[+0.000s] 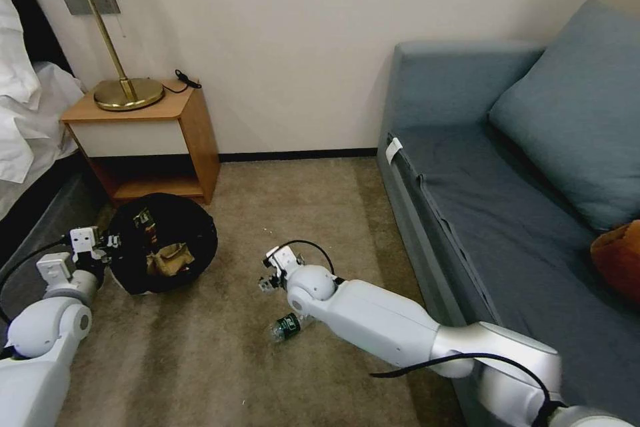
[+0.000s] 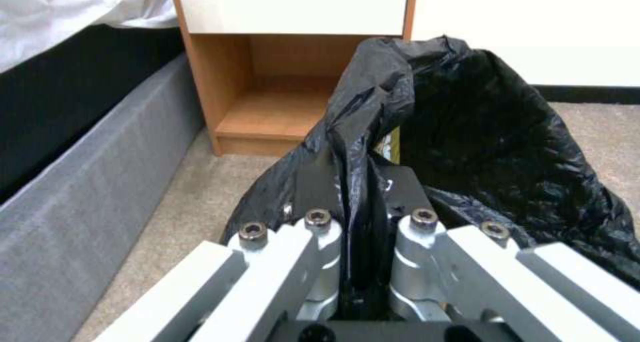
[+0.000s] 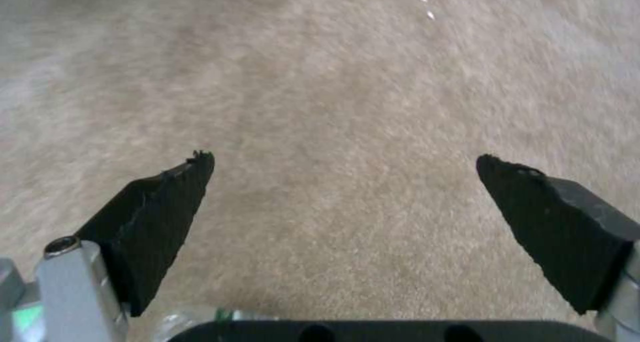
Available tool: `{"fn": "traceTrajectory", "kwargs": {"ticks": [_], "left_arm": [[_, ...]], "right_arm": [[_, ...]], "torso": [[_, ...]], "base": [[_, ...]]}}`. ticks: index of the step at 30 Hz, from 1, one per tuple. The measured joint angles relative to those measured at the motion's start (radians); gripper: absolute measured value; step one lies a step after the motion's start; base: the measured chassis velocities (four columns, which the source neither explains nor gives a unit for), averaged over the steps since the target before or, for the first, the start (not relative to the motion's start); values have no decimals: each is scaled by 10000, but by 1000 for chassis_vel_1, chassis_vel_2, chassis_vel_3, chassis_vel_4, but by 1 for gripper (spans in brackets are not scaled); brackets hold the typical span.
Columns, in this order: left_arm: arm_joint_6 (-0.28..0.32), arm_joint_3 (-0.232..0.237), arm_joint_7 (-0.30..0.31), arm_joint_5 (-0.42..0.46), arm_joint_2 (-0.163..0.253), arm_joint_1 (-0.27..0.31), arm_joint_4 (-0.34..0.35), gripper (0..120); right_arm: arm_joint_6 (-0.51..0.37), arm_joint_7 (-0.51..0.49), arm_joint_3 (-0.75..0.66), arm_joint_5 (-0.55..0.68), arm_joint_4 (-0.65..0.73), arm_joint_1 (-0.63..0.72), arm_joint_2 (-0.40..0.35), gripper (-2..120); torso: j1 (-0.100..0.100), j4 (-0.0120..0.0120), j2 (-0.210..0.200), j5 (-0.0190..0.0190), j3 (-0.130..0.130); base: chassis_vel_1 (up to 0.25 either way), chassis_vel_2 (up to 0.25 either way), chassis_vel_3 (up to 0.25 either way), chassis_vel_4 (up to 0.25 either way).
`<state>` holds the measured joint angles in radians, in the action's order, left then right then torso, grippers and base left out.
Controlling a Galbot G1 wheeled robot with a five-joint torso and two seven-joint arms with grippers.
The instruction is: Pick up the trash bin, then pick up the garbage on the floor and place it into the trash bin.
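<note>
Bin held at the left, bottle waiting on the floor.
The bin (image 1: 163, 243) hung above the floor (image 1: 220, 353) by the nightstand (image 1: 143, 140), tipped toward the robot, so its mouth likely stayed open for drops. The left claw (image 2: 353, 202) pinched the bag rim to hold it there. The right claw (image 3: 343, 167) hovered spread wide and empty over carpet, the bottle (image 1: 288, 325) just beside its wrist.

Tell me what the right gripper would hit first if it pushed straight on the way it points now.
Most likely the floor: the right gripper is open, angled down at bare carpet between its fingers. The bottle lies behind it, under the wrist, out of that line.
</note>
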<state>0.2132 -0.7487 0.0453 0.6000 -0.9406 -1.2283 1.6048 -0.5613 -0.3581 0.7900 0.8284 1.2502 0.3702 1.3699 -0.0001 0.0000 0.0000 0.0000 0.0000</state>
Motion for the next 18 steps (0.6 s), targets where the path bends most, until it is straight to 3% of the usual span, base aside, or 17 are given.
{"fn": "traceTrajectory", "kwargs": {"ticks": [4,12,18], "left_arm": [[148,-76,184,509,32,-23,233,5],[241,-80,230,556,0,-7,312,5],[341,-79,449,632,-26,-9,346,5]], "right_arm": [[-46,635,467,-325,817,-239,-444,100],[-62,1021,1210,-782,1540,-360,-1132,100],[200,1751,1702,-1465,1907,-447,-2271,100]], "torso": [[0,2,0,3,0],[0,0,0,2,0],[1,-1,0,0,0]], "base": [[0,0,0,0],[0,0,0,0],[0,0,0,0]]}}
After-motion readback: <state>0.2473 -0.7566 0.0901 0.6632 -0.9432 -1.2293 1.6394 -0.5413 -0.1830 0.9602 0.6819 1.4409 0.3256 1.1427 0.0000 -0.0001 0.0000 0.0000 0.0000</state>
